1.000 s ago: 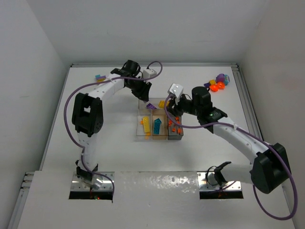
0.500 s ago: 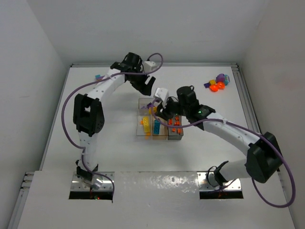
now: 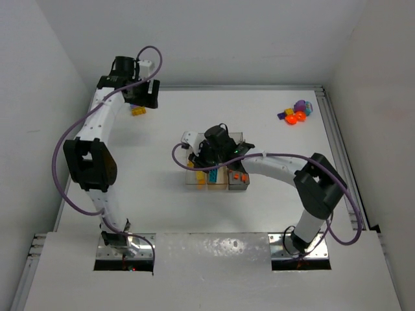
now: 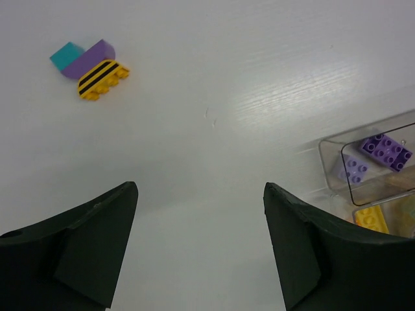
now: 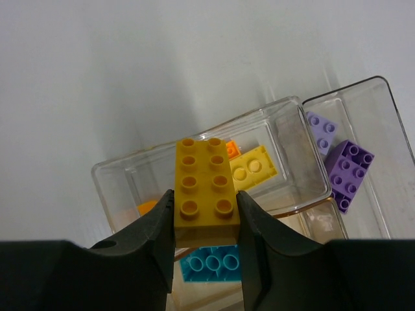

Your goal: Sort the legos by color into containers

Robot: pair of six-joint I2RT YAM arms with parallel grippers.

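Top view: left arm out at far-left corner of worktop, left jaws above a small brick cluster. Right arm laid across to the tray mid-worktop, wrist over its left side. Teal brick and orange-red bricks in the narrow compartments. Loose pile of purple and orange legos at far right, well apart from the tray. Can't tell either jaw state from up here.

Left wrist: left jaws spread apart, gripping nothing, bare worktop between. Brick cluster at top left: teal, purple and black-striped yellow pieces, touching. Tray corner at right edge, purple bricks inside one section, yellow brick in the next one down.

Right wrist: right jaws clamped on a yellow eight-stud brick, studs facing the camera. Held over the clear end compartment; contact with the tray unclear. Smaller yellow brick inside that compartment, teal brick just below the held one, purple bricks in the adjoining section to the right.
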